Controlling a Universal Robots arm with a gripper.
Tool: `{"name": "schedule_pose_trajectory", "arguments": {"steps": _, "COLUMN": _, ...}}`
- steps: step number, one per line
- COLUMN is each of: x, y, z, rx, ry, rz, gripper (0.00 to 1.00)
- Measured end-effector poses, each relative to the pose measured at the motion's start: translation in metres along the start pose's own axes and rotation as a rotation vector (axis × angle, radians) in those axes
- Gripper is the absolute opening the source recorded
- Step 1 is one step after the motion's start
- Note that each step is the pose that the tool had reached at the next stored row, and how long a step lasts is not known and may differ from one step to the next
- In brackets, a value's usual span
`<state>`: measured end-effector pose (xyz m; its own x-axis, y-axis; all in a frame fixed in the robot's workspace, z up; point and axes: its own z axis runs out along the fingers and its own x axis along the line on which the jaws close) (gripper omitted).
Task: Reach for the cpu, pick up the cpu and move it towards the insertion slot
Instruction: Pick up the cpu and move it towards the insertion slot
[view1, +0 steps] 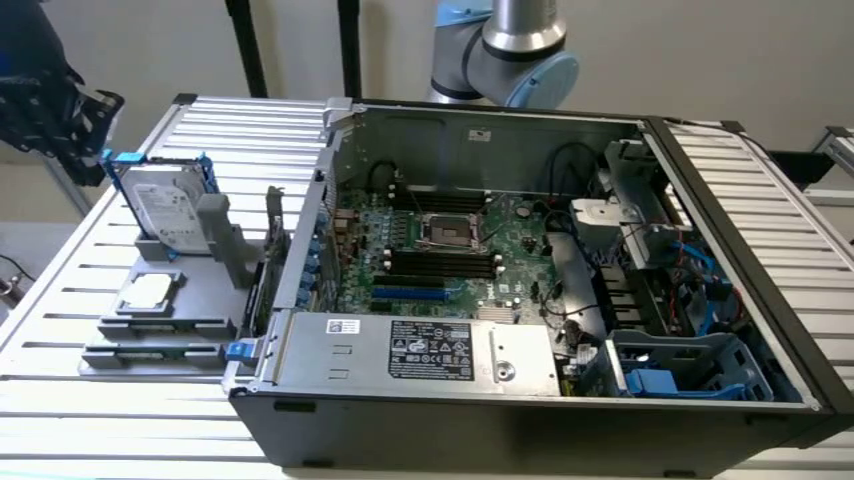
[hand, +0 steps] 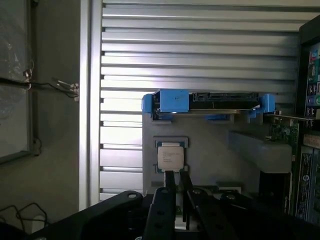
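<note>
The cpu (view1: 150, 291) lies flat, silver face up, on a grey holder (view1: 160, 320) on the slatted table at the exterior view's left, outside the computer case. In the wrist view the cpu (hand: 170, 156) sits just beyond my gripper (hand: 177, 176), apart from it. The two black fingers (hand: 169, 190) stand close together with a thin slit between them and hold nothing. The insertion slot (view1: 450, 233), a silver-framed square socket with a dark centre, sits on the motherboard inside the open case. The arm (view1: 514, 50) rises behind the case.
A silver hard drive in a blue frame (view1: 171, 205) stands upright just behind the cpu, its blue frame (hand: 210, 102) beyond the cpu in the wrist view. Long black memory slots (view1: 441, 265), a blue slot (view1: 414, 294), cables and the power supply (view1: 427, 350) surround the socket. The case wall (view1: 300, 250) stands between holder and motherboard.
</note>
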<state>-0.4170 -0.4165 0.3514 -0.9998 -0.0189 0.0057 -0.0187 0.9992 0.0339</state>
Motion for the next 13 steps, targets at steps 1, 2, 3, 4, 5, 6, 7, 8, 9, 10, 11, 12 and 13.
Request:
{"name": "schedule_pose_trajectory", "arguments": {"steps": 1, "x": 0.000, "y": -0.0001, "z": 0.0000, "rx": 0.0000, "ry": 0.0000, "rz": 0.000, "gripper": 0.24}}
{"name": "schedule_pose_trajectory", "arguments": {"steps": 2, "x": 0.000, "y": -0.0001, "z": 0.0001, "rx": 0.0000, "ry": 0.0000, "rz": 0.000, "gripper": 0.24}}
{"name": "schedule_pose_trajectory", "arguments": {"steps": 3, "x": 0.000, "y": -0.0001, "z": 0.0002, "rx": 0.0001, "ry": 0.0002, "rz": 0.000, "gripper": 0.30}}
{"name": "schedule_pose_trajectory", "arguments": {"steps": 4, "x": 0.000, "y": -0.0002, "z": 0.0006, "rx": 0.0000, "ry": 0.0001, "rz": 0.000, "gripper": 0.36}}
{"name": "schedule_pose_trajectory", "arguments": {"steps": 5, "x": 0.000, "y": -0.0002, "z": 0.0012, "rx": -0.0001, "ry": -0.0001, "rz": 0.000, "gripper": 0.42}}
{"name": "schedule_pose_trajectory", "arguments": {"steps": 6, "x": 0.000, "y": -0.0002, "z": 0.0021, "rx": -0.0001, "ry": 0.0000, "rz": 0.000, "gripper": 0.42}}
{"name": "schedule_pose_trajectory", "arguments": {"steps": 7, "x": 0.000, "y": -0.0002, "z": 0.0029, "rx": 0.0000, "ry": 0.0001, "rz": 0.000, "gripper": 0.47}}
{"name": "schedule_pose_trajectory", "arguments": {"steps": 8, "x": 0.000, "y": -0.0003, "z": 0.0040, "rx": 0.0001, "ry": 0.0001, "rz": 0.000, "gripper": 0.53}}
{"name": "schedule_pose_trajectory", "arguments": {"steps": 9, "x": 0.000, "y": -0.0003, "z": 0.0054, "rx": 0.0000, "ry": 0.0003, "rz": 0.000, "gripper": 0.53}}
{"name": "schedule_pose_trajectory", "arguments": {"steps": 10, "x": 0.000, "y": -0.0004, "z": 0.0071, "rx": 0.0001, "ry": 0.0005, "rz": 0.000, "gripper": 0.59}}
{"name": "schedule_pose_trajectory", "arguments": {"steps": 11, "x": 0.000, "y": -0.0005, "z": 0.0088, "rx": 0.0000, "ry": 0.0004, "rz": 0.000, "gripper": 0.59}}
{"name": "schedule_pose_trajectory", "arguments": {"steps": 12, "x": 0.000, "y": -0.0007, "z": 0.0107, "rx": 0.0000, "ry": 0.0004, "rz": 0.000, "gripper": 0.65}}
{"name": "schedule_pose_trajectory", "arguments": {"steps": 13, "x": 0.000, "y": -0.0010, "z": 0.0126, "rx": 0.0000, "ry": 0.0004, "rz": 0.000, "gripper": 0.65}}
